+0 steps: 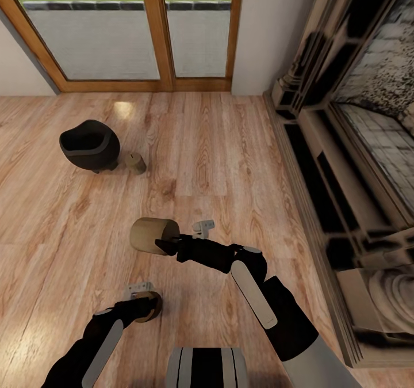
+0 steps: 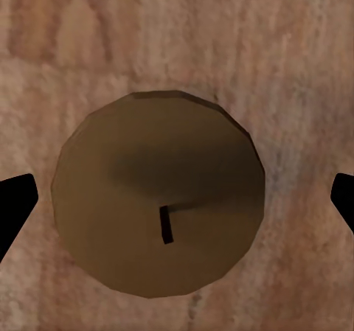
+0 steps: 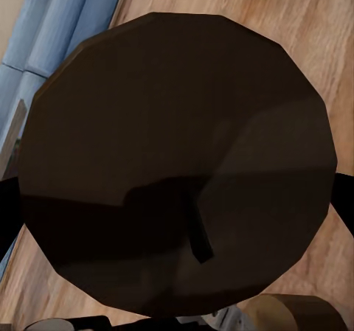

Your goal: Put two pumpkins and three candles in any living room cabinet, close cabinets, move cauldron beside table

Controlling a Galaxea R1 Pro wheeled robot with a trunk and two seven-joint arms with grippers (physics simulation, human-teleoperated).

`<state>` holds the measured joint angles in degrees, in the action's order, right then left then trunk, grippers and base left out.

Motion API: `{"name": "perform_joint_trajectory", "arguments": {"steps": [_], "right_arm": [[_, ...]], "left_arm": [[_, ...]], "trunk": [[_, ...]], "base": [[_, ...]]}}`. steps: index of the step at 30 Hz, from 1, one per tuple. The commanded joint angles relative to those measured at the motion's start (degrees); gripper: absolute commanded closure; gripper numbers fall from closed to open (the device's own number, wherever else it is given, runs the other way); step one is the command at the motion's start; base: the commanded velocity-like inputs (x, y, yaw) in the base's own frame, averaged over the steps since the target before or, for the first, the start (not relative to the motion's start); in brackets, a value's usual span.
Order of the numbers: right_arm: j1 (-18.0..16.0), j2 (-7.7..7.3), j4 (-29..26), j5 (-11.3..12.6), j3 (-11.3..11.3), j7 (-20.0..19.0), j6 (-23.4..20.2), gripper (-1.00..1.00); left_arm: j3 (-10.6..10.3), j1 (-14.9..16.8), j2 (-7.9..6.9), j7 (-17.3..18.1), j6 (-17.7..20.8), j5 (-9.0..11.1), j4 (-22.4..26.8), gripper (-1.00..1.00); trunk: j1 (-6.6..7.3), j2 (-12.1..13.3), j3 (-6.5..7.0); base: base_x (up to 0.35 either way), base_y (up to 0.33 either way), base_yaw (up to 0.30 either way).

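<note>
i'm looking down over both arms at a wood plank floor (image 1: 218, 146). my right gripper (image 1: 167, 244) reaches toward 9 o'clock from the elbow and is pinching a candle (image 1: 152, 235), held on its side with the round end facing left; in the right wrist view that candle's top (image 3: 177, 161) looms dark and close, its wick (image 3: 198, 239) pointing at me, with the finger edges just showing at either side against it. my left gripper (image 1: 144, 306) hangs low at about 7 o'clock in the head view, directly over a second candle (image 1: 150, 310) standing on the floor. from the left wrist view i see that candle's top (image 2: 158, 194) dead centre with its short dark wick (image 2: 167, 224), and the two fingertips (image 2: 15, 202) spread wide on either side, well apart from the wax and not touching it.

further out, at roughly 10 o'clock from the held candle, the black cauldron (image 1: 89, 144) sits on the floor, tilted a little so its mouth faces me. a third candle (image 1: 136, 162) stands just beside it at its 4 o'clock. beyond them, at 12 o'clock, wood-framed glass doors (image 1: 149, 31) open onto a lawn. along the right edge, at 3 o'clock, runs a stone-lined fireplace surround (image 1: 356, 163). a blue sofa (image 3: 51, 29) shows in the corner of the right wrist view.
</note>
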<state>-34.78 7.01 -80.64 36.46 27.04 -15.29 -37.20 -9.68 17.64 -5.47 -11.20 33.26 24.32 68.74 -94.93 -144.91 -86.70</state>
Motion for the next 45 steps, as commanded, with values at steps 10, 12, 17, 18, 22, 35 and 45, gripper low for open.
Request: {"name": "perform_joint_trajectory", "arguments": {"steps": [10, 12, 17, 18, 22, 35, 45], "right_arm": [[-0.02, 0.02, -0.03, 0.11, -0.05, -0.09, -0.25, 1.0], [-0.02, 0.02, -0.02, 0.11, -0.05, -0.09, -0.26, 1.0], [-0.02, 0.02, 0.01, 0.11, -0.05, -0.09, -0.27, 1.0], [-0.02, 0.02, 0.0, 0.11, -0.05, -0.09, -0.26, 1.0], [-0.02, 0.02, 0.02, 0.11, -0.05, -0.09, -0.27, 1.0], [-0.02, 0.02, 0.0, 0.11, -0.05, -0.09, -0.25, 1.0], [-0.02, 0.02, 0.02, 0.11, -0.01, -0.09, -0.24, 1.0]], "left_arm": [[0.11, 0.02, -0.06, -0.74, -0.87, 0.68, 0.08, -1.0], [0.1, 0.02, -0.06, -0.85, -1.16, 0.71, 0.08, -1.0], [-0.05, 0.02, -0.06, -4.3, -1.34, 1.14, 0.08, -1.0], [-0.11, 0.02, -0.06, -4.67, -1.34, 1.26, 0.08, -1.0], [-0.32, 0.02, -0.06, -5.28, -1.36, 1.18, 0.08, -1.0], [-0.66, 0.02, 0.09, -5.38, -1.45, 0.99, -0.14, -1.0], [-0.77, 0.02, 1.22, -5.24, -1.45, 0.74, -0.36, -1.0]], "trunk": [[0.01, -0.01, -0.04], [0.01, -0.01, -0.04], [0.01, -0.01, -0.04], [0.01, -0.01, -0.04], [0.01, -0.01, -0.04], [-0.09, -0.07, -0.92], [-0.17, -0.11, -1.59]], "base": [[0.0, 0.0, 0.0], [0.0, 0.0, 0.0], [0.0, 0.0, 0.0], [0.0, 0.0, 0.0], [0.0, 0.0, 0.0], [0.0, 0.0, 0.0], [0.0, 0.0, 0.0]]}}
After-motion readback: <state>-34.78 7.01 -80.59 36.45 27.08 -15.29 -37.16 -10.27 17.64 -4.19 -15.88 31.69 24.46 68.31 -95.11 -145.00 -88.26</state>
